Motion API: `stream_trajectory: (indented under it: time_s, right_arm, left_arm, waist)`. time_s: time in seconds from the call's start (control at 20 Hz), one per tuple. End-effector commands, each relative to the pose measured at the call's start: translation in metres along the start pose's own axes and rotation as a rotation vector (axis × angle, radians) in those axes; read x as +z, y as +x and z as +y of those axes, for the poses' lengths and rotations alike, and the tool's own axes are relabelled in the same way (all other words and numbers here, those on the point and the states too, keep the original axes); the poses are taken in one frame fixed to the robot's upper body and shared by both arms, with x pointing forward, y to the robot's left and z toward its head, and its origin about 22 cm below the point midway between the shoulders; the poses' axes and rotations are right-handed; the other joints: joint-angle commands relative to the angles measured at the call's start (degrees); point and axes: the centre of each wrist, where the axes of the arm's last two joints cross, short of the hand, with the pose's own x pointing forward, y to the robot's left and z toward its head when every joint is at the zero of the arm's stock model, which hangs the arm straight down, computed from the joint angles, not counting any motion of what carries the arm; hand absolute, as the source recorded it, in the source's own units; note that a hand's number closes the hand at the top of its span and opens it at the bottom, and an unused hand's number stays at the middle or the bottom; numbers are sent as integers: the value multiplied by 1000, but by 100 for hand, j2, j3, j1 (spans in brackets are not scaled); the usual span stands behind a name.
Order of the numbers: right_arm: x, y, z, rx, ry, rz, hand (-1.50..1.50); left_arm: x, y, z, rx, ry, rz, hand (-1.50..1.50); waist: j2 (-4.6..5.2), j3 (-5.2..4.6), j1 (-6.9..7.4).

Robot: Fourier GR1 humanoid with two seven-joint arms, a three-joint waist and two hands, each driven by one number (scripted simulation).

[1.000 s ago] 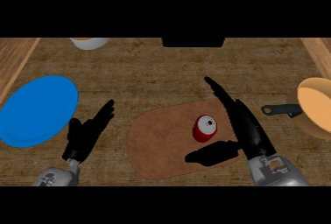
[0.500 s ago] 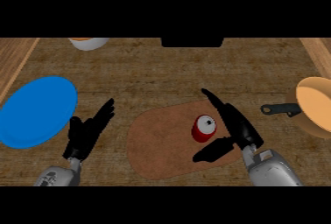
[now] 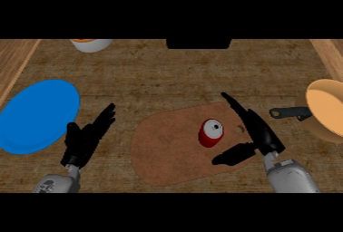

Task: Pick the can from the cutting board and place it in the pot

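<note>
A red can [image 3: 210,132] with a white top lies on the brown cutting board [image 3: 167,149] in the middle of the counter. My right hand [image 3: 258,133] is open just right of the can, fingers stretched up and left past it and thumb [image 3: 231,155] pointing toward the can's lower side; it does not hold the can. The orange pot [image 3: 327,108] with a dark handle [image 3: 288,112] sits at the right edge. My left hand [image 3: 85,138] rests open left of the board.
A blue plate [image 3: 36,115] lies at the left, close to my left hand. A white and orange cup [image 3: 92,44] stands at the back left. A dark object [image 3: 199,43] sits at the back centre. Wooden edges border both sides.
My right hand has shifted slightly right, still beside the can. The can, board and left hand have stayed where they were.
</note>
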Motion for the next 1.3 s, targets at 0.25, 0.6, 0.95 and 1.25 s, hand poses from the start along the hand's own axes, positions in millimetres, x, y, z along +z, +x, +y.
stream_trajectory:
  time_s: [0.25, 0.6, 0.95, 1.25]
  right_arm:
    - [-4, -21, -7, -254, 55, -110, -150]
    - [-29, -41, 30, -330, 71, -56, -150]
    - [-38, -59, 51, -397, 89, -55, -150]
    - [-29, -86, 72, -315, 114, -136, 150]
  left_arm:
    - [-14, 20, -4, -5, -4, 2, 0]
    - [5, -7, -11, 0, 7, 9, 0]
    - [-5, 15, -20, -11, 8, -19, 0]
    - [-12, -2, -1, -3, 10, -1, 0]
  waist:
    - [4, 1, -8]
    - [5, 1, 25]
    - [-1, 0, 7]
    - [3, -1, -11]
